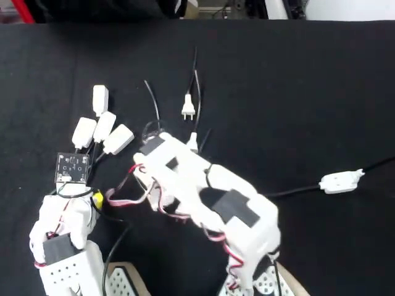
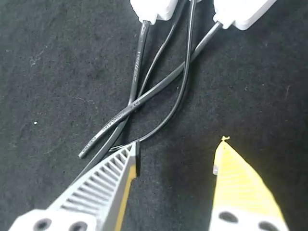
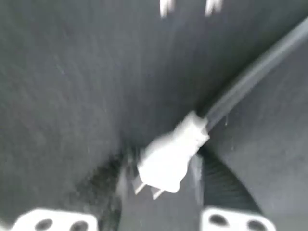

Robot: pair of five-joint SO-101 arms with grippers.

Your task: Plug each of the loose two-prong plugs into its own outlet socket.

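Plug [image 3: 171,154] between half-open right pincer's jaws up close; left pincer [image 2: 178,144] released at crossed cables [image 2: 144,91], outlet sockets [image 1: 103,123] beyond.

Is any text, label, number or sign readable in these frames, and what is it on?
Nothing can be read.
Black cable: white lettering along its sheath, too small and blurred to read.
White outlet sockets and loose two-prong plug: no print to be seen.
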